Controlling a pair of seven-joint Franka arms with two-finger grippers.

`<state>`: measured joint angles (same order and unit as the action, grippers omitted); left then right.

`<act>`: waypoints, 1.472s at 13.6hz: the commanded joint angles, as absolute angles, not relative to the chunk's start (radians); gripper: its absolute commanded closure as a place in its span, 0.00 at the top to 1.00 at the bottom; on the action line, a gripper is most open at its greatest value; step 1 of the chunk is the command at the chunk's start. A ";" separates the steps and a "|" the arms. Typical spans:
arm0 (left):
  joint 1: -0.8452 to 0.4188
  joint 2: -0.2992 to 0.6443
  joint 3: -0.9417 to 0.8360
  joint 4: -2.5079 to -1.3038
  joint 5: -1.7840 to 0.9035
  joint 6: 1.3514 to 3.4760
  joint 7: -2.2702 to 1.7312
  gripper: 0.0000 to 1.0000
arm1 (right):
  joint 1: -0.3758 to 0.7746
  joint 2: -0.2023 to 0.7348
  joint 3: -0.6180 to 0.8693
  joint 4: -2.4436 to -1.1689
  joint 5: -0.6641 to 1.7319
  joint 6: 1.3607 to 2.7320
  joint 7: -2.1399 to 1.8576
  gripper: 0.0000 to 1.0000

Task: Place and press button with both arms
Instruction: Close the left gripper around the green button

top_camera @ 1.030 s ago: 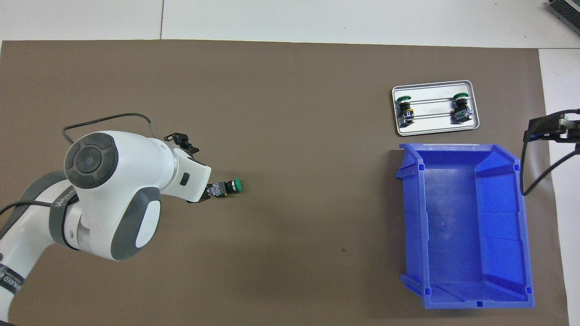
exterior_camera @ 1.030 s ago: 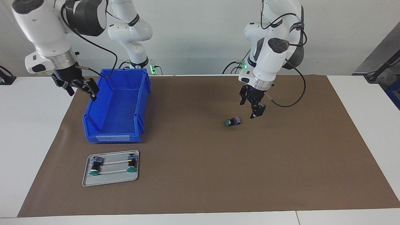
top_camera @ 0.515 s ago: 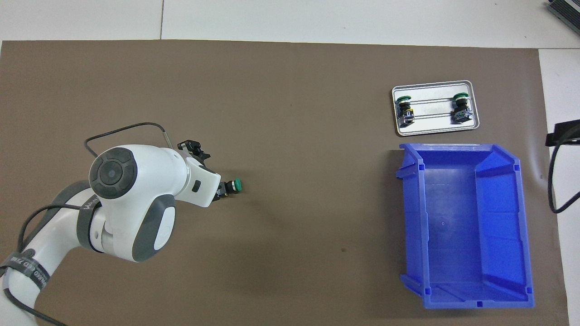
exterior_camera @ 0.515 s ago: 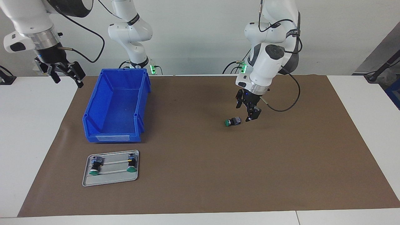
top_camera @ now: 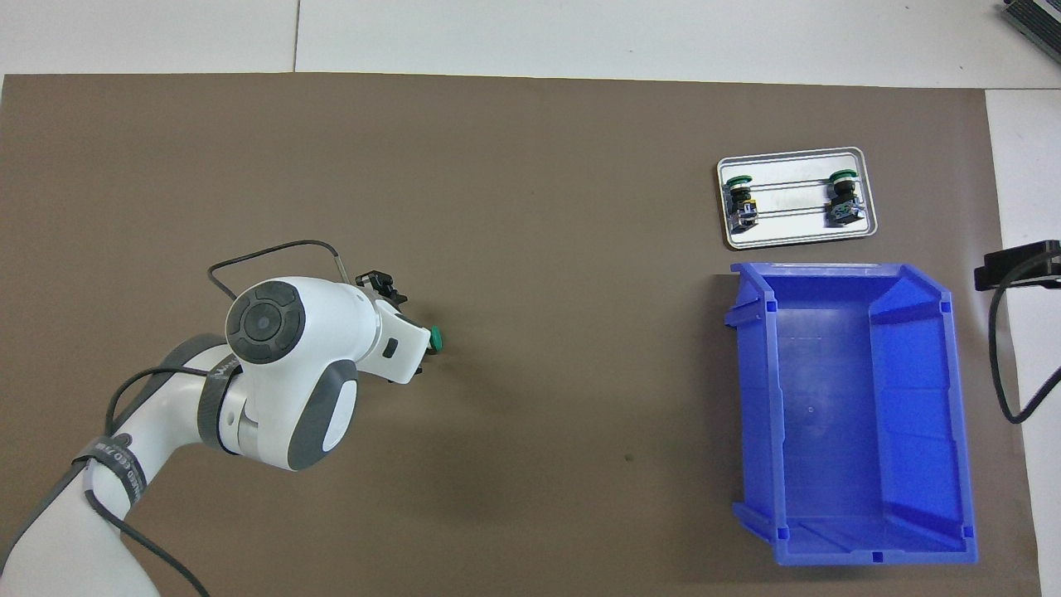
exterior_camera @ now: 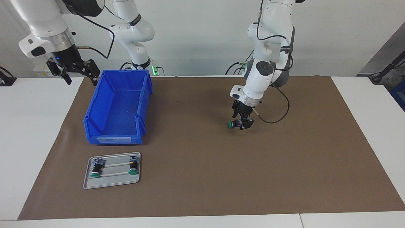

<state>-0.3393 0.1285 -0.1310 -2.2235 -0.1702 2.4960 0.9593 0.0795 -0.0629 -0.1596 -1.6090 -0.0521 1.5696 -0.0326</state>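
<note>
Brown mat, left end effector [exterior_camera: 241,123] down astride button [exterior_camera: 230,124], grip unclear, right end effector [exterior_camera: 77,72] raised, fingers apart

The brown-matted surface [exterior_camera: 202,177] lies bare through its middle and at the left arm's end, so a claw can sweep there freely; the one obstacle in that stretch is the button [exterior_camera: 232,124] with the left claw [exterior_camera: 242,123] down at it, fingers either side of its body. In the overhead view the blue bin [top_camera: 845,414] stands tall-walled at about 3 o'clock from the button, well apart; the metal tray [top_camera: 794,199], holding two small buttons, sits just beside the bin at about 2 o'clock from the button; the gap between tray and bin is narrow. The right claw [exterior_camera: 74,71] hangs open over the white surface beside the bin's wall.
</note>
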 commanded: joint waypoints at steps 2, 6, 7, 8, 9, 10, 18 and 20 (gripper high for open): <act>-0.380 0.117 -0.117 -2.261 -0.236 2.523 0.980 0.81 | 0.072 -0.063 -0.156 -1.635 -0.055 1.575 -0.113 1.00; -0.410 0.117 -0.117 -2.283 -0.247 2.536 0.982 0.82 | 0.075 -0.055 -0.155 -1.619 -0.074 1.569 -0.114 1.00; -0.410 0.118 -0.117 -2.290 -0.247 2.549 0.982 0.82 | 0.075 -0.049 -0.153 -1.597 -0.069 1.545 -0.112 1.00; -0.410 0.120 -0.117 -2.299 -0.247 2.562 0.985 0.82 | 0.074 -0.048 -0.150 -1.583 -0.049 1.520 -0.103 1.00; -0.410 0.121 -0.117 -2.307 -0.247 2.568 0.992 0.82 | 0.075 -0.038 -0.150 -1.575 -0.020 1.520 -0.048 1.00; -0.408 0.121 -0.117 -2.315 -0.247 2.569 0.996 0.82 | 0.074 -0.038 -0.150 -1.575 -0.015 1.523 -0.016 1.00; -0.430 0.199 -0.117 -2.326 -0.247 2.695 0.999 0.80 | 0.077 -0.049 -0.150 -1.603 -0.072 1.551 -0.081 1.00; -0.428 0.199 -0.117 -2.322 -0.247 2.695 0.999 0.69 | 0.075 -0.049 -0.150 -1.603 -0.072 1.551 -0.081 1.00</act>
<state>-0.4092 0.1821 -0.1292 -2.3103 -0.2257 2.6536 0.9759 0.0841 -0.0526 -0.1560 -1.6037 -0.0631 1.5432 -0.0541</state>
